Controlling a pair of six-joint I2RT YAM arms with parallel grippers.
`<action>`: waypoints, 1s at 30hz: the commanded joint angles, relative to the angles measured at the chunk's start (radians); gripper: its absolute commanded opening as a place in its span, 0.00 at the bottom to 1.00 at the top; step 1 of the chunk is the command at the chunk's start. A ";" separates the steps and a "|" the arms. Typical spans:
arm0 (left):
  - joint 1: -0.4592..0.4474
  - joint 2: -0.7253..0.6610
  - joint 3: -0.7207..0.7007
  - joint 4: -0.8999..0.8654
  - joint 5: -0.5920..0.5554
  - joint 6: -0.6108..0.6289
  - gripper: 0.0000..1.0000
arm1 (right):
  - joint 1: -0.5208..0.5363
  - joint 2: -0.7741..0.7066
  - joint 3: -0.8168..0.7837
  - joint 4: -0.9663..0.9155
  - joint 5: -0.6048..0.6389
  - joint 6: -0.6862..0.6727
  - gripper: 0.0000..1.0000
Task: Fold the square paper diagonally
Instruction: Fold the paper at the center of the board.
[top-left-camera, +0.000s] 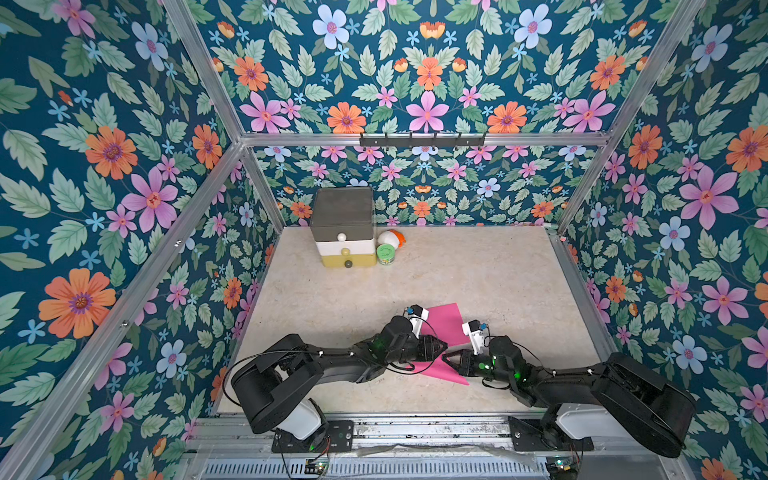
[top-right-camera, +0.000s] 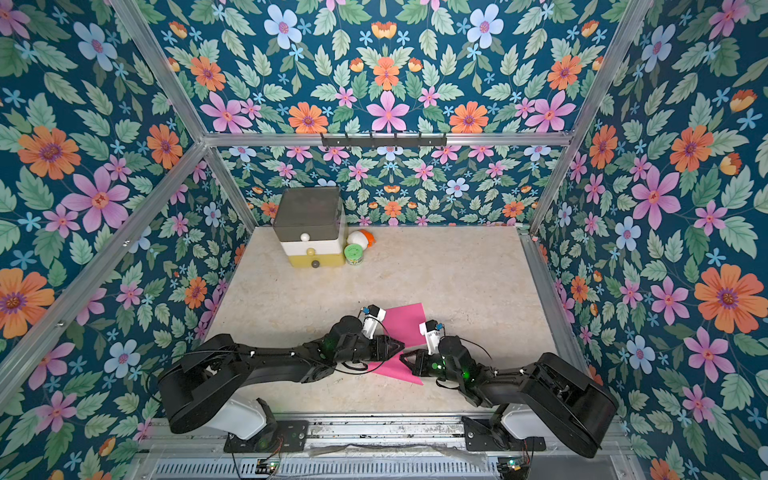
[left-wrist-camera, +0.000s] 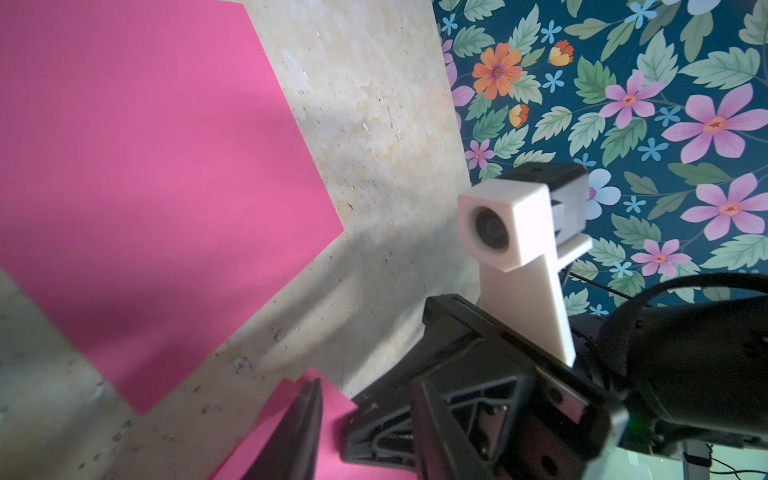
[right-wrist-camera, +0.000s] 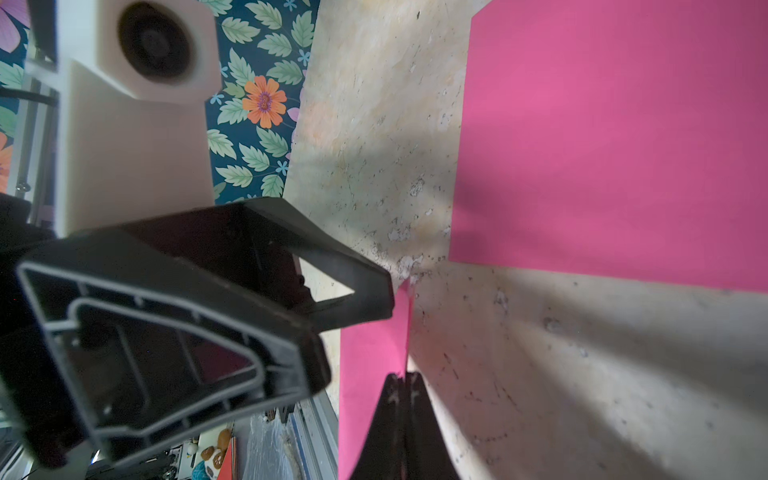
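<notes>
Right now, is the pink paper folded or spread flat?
Folded: the pink sheet at the grippers is already folded over diagonally into a triangle, while the flat pink square behind it is a separate sheet.

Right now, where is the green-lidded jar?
In both top views the green-lidded jar stands at the back left of the table, right of the drawer box, in front of the white-and-orange object.

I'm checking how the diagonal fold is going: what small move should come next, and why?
Probably draw the left gripper back a little while the right one stays at the folded sheet, as the flap is already over. The right gripper is shut on the flap's edge, the left gripper sits at the flap's tip, and the flat pink square behind is a separate sheet.
</notes>
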 joint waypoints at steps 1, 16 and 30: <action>0.012 -0.048 0.009 -0.075 -0.044 0.035 0.45 | 0.002 0.001 0.005 -0.005 -0.001 -0.013 0.00; 0.057 -0.072 0.007 -0.228 -0.125 -0.036 0.54 | 0.003 0.013 0.011 -0.006 -0.008 -0.017 0.00; 0.067 -0.045 0.008 -0.193 -0.078 -0.051 0.54 | 0.012 0.022 0.027 -0.030 -0.005 -0.029 0.00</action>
